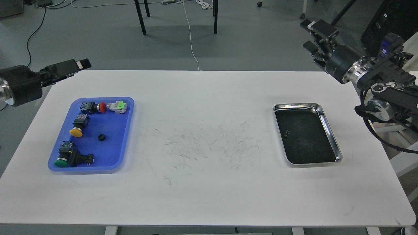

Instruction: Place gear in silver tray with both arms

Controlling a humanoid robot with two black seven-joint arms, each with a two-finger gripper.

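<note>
The silver tray [307, 133] lies on the right part of the white worktop [202, 189], its dark floor bare. On the left part sits a blue tray [122, 143] holding push-button switches and a small black gear [102, 137] near its middle. The left claw [73, 67] hangs at the far left corner of the worktop, above the blue tray's far side; whether it is clenched I cannot tell. The right claw [314, 36] hovers past the far right corner, fingers apart, grasping nothing.

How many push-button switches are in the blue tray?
4: red-capped and green-and-white at the far end, yellow-capped on its left side, green-capped at the near end.
</note>
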